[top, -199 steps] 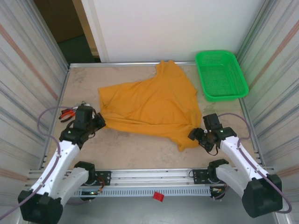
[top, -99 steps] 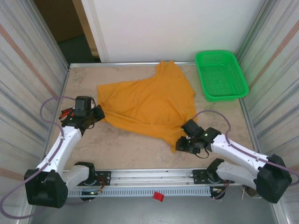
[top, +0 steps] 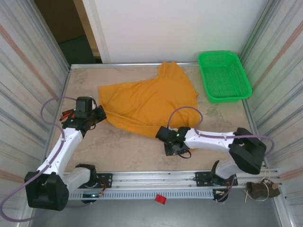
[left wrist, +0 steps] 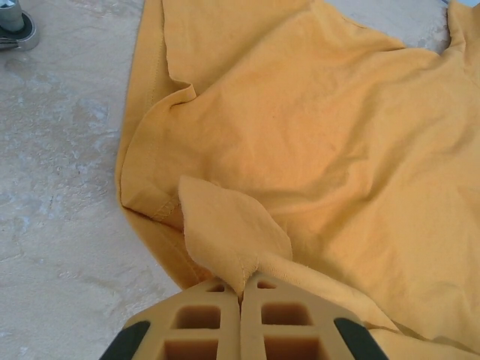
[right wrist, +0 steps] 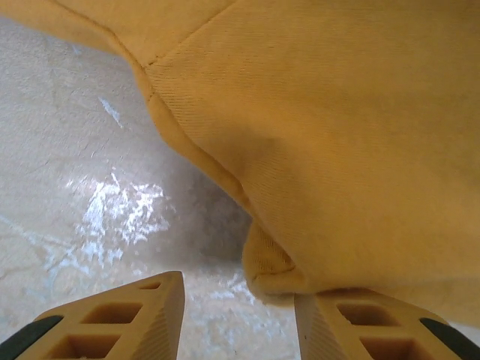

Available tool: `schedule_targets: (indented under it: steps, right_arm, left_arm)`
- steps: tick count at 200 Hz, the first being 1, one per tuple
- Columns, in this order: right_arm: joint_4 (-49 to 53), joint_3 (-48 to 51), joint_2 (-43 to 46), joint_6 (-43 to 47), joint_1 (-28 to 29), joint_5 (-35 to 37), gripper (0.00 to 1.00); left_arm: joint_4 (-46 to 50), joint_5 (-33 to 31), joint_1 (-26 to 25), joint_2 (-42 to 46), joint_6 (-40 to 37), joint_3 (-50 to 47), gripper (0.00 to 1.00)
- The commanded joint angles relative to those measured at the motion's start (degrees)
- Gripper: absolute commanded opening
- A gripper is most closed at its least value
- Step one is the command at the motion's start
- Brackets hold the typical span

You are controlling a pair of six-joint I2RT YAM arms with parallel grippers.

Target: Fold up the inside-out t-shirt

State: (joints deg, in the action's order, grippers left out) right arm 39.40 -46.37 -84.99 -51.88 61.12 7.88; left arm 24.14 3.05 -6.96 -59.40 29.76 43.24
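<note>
Spread rumpled across the middle of the table (top: 123,151): the inside-out t-shirt (top: 147,101), mustard yellow, stitched hems showing. Pinched at its left edge in the tightly closed left gripper (left wrist: 241,283). Near hem curled just above the right gripper (right wrist: 238,300), jaws partway apart, clamping nothing.

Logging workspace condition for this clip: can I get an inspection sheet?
Surface: beige marbled table, no spills seen.
Job's things: orange t-shirt spread out, crumpled, not folded.
Clutter: green basket at far right corner; red-handled tool beside left arm.
Pincers: left pincer shut on the shirt's edge; right pincer open at the near hem.
Cables: left cable loops outward; right cable arcs over the shirt.
Surroundings: corrugated side walls, white back panel.
</note>
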Motion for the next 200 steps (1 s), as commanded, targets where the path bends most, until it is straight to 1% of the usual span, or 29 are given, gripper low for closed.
schedule_targets:
  steps: [1, 29, 39, 51, 75, 104, 134, 135, 136, 142, 147, 154, 160, 166, 180, 200]
  right_arm:
    - [1.9, -0.8, -3.0, 0.0, 1.4, 4.1, 0.39]
    - [2.3, 0.0, -5.3, -0.7, 1.8, 5.2, 0.29]
    - [3.1, 0.5, -5.2, -0.9, 1.8, 6.1, 0.19]
    - [5.2, 1.0, -4.2, -1.2, 1.9, 7.5, 0.0]
    - [10.6, 2.0, 2.0, -1.1, 1.8, 9.6, 0.0]
    - [17.0, 3.2, 10.8, -2.1, 1.5, 8.9, 0.0]
    - [21.5, 5.0, 14.7, -3.7, 0.8, 7.2, 0.0]
    - [21.7, 5.0, 14.7, -3.8, 0.8, 7.2, 0.0]
    - [21.8, 5.0, 14.8, -4.0, 0.8, 7.2, 0.02]
    - [22.9, 5.0, 15.0, -4.7, 0.8, 7.2, 0.2]
    - [23.8, 4.9, 15.4, -5.2, 0.8, 7.3, 0.32]
    - [24.2, 4.8, 16.1, -5.8, 0.8, 7.2, 0.43]
    - [24.3, 4.7, 17.0, -6.3, 0.5, 7.0, 0.49]
    - [24.5, 4.5, 18.2, -6.8, 0.1, 6.8, 0.52]
    - [24.7, 4.5, 21.6, -7.9, -2.4, 6.7, 0.53]
    - [22.2, 5.9, 27.6, -8.0, -8.4, 5.3, 0.54]
  left_arm:
    - [-0.4, 0.5, 0.8, 1.4, -1.1, 1.1, 0.0]
    - [-0.2, 0.9, 1.5, 2.0, -1.4, 1.1, 0.0]
    - [0.0, 0.9, 1.7, 2.1, -1.4, 1.2, 0.0]
    - [0.0, 0.9, 2.0, 2.3, -1.4, 1.3, 0.0]
    - [0.4, 1.0, 2.6, 2.4, -1.5, 1.6, 0.0]
    - [1.0, 0.9, 3.5, 2.5, -1.8, 2.1, 0.0]
    - [1.3, 1.2, 4.1, 3.0, -1.9, 2.2, 0.0]
    - [1.3, 1.2, 4.2, 3.0, -1.8, 2.1, 0.0]
    - [1.3, 1.2, 4.2, 3.0, -1.8, 2.1, 0.0]
    - [1.6, 1.3, 4.3, 3.2, -1.9, 2.3, 0.0]
    - [1.9, 1.3, 4.3, 3.3, -1.8, 2.4, 0.0]
    - [2.3, 1.3, 4.3, 3.5, -2.0, 2.6, 0.0]
    - [2.8, 1.3, 4.3, 3.8, -2.1, 2.7, 0.0]
    - [3.2, 1.2, 4.4, 4.1, -2.3, 2.8, 0.0]
    - [4.2, 0.9, 4.4, 5.1, -2.5, 2.9, 0.0]
    - [4.8, 1.4, 4.5, 6.4, -2.2, 2.3, 0.0]
